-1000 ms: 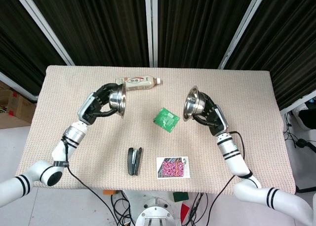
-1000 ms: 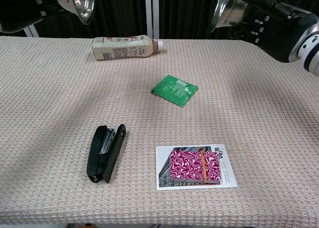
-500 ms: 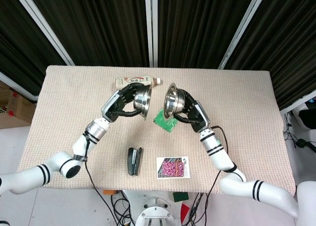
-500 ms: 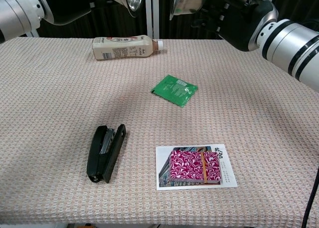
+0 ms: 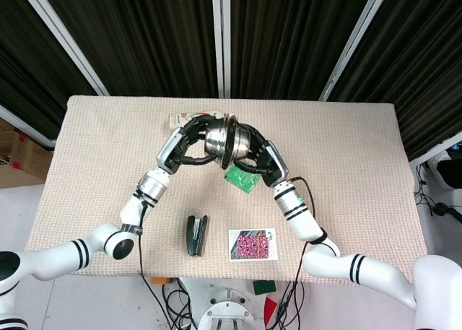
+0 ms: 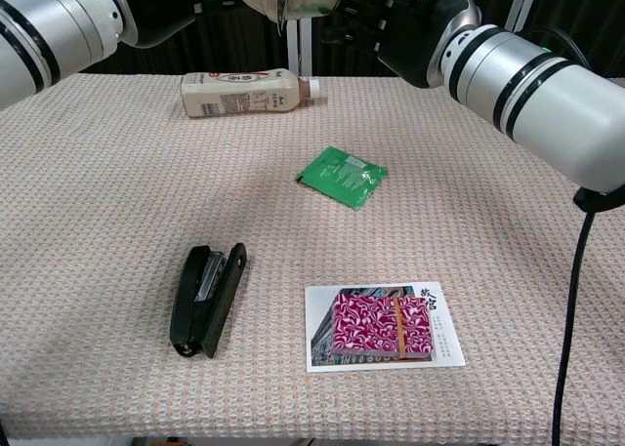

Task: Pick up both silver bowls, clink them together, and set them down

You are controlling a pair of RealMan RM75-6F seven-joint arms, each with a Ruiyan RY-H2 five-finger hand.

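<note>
The left hand (image 5: 189, 139) has its fingers wrapped around the left silver bowl (image 5: 215, 138) and holds it up over the middle of the bench (image 5: 346, 149). Right beside it, the right hand (image 5: 257, 154) has its fingers closed on the right silver bowl (image 5: 240, 141). The two bowls are tipped on their sides with their rims pressed together, high above the bench. This looks like the clink part of the job.

To do it well, the touch should be soft, just a tap, so no bowl slips out of the fingers. The grips should stay firm. Next the hands should pull apart slowly and bring each bowl down flat on a bare spot, away from the things below.

From left to right those are the black stapler (image 6: 208, 300), the bottle (image 6: 244, 92) lying on its side, the green packet (image 6: 343, 176) and the pink card (image 6: 385, 326).

I cannot see inside the bowls, since their open sides face each other. I cannot tell if the bottle is full
</note>
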